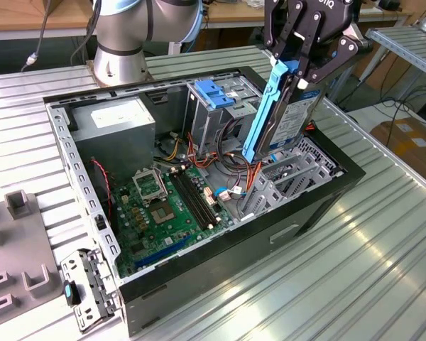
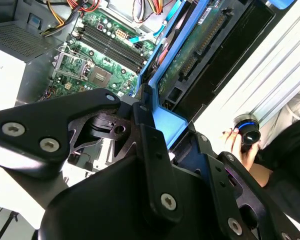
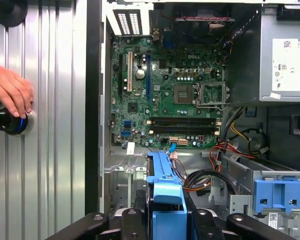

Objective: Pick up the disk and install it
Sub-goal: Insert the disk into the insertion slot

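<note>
**Exterior view: disk gripped on edge over the open case**

In the exterior view, the gripper [image 1: 296, 67] was seen closed firmly on the upper end of the disk [image 1: 292, 117]. The disk was held on edge and tilted, with its blue rail [image 1: 265, 106] turned to the exterior view's left. Its lower end was dipped into the open case [image 1: 199, 284], just beside the cage [image 1: 220, 117] topped by a blue latch [image 1: 214, 92]. Whether that end touched anything could not be told.

The motherboard [image 1: 163, 206] was exposed on the case floor, and the power supply [image 1: 117, 121] was set in the far corner. The case was laid on a ribbed metal desk [image 1: 355, 270].

In the first wrist view, a person's hand [image 3: 12, 92] was rested on a black knob [image 3: 7, 122] on the desk, apart from the case.
</note>
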`<state>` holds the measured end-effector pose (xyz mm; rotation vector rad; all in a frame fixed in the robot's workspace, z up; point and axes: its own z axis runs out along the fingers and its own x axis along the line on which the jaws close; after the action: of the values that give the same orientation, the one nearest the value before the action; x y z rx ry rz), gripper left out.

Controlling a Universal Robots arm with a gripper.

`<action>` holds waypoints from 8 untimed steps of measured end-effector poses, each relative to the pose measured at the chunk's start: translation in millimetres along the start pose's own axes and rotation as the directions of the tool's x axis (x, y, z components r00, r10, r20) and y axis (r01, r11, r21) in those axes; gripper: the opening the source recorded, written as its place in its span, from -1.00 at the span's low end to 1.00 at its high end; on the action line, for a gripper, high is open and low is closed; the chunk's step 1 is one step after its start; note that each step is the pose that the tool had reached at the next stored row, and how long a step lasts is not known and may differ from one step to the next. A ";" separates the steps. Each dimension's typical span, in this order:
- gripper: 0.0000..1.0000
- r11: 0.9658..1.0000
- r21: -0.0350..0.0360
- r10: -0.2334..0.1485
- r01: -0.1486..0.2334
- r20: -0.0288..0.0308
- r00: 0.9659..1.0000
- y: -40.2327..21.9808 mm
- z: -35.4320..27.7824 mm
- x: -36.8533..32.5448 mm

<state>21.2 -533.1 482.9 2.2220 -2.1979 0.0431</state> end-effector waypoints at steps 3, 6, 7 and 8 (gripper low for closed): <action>-0.26 1.000 0.000 0.000 0.000 0.000 1.000 0.0 0.0 0.0; -0.26 1.000 0.000 0.000 0.000 0.000 1.000 0.0 0.0 0.0; -0.26 1.000 0.000 0.000 0.000 0.000 1.000 0.0 0.0 0.0; -0.26 1.000 0.000 0.000 0.000 0.000 1.000 0.0 0.0 0.0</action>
<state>21.2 -533.1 482.9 2.2220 -2.1979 0.0430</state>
